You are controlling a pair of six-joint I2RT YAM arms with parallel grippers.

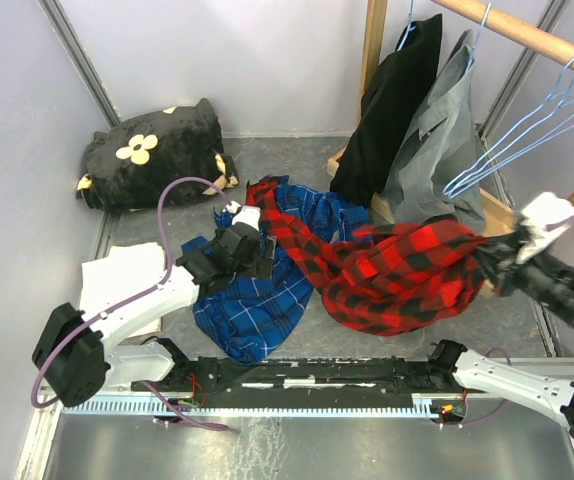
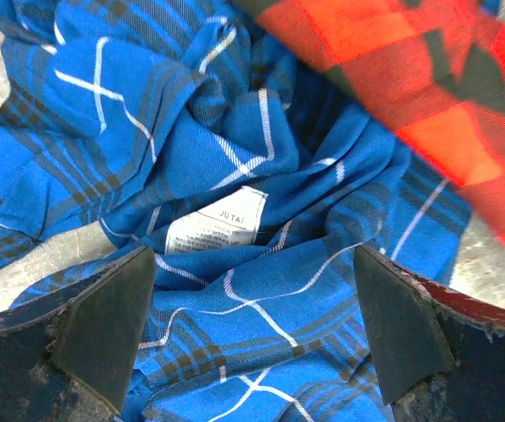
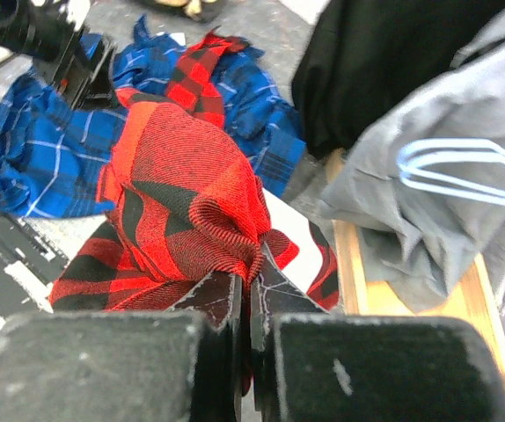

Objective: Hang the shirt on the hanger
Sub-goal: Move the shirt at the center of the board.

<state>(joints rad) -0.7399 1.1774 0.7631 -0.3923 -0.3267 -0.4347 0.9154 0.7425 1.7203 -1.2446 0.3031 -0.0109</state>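
Observation:
The red-and-black plaid shirt (image 1: 397, 270) is bunched and lifted at its right end, with one sleeve trailing left over a blue plaid shirt (image 1: 257, 300). My right gripper (image 1: 483, 257) is shut on a fold of the red shirt (image 3: 182, 202), which is pinched between its fingertips (image 3: 254, 281). Light-blue wire hangers (image 1: 527, 130) hang from a wooden rod just above and right of that gripper, and one hanger (image 3: 464, 167) shows against grey cloth. My left gripper (image 1: 247, 245) hovers open (image 2: 252, 325) over the blue plaid shirt (image 2: 235, 176), holding nothing. The red shirt's edge (image 2: 411, 79) crosses the top right of the left wrist view.
A black garment (image 1: 392, 100) and a grey garment (image 1: 437, 150) hang on the wooden rod (image 1: 527, 35), above the rack's wooden base (image 1: 497, 210). At the back left lies a black flowered cushion (image 1: 152, 150). A white cloth (image 1: 117, 265) sits by the left arm.

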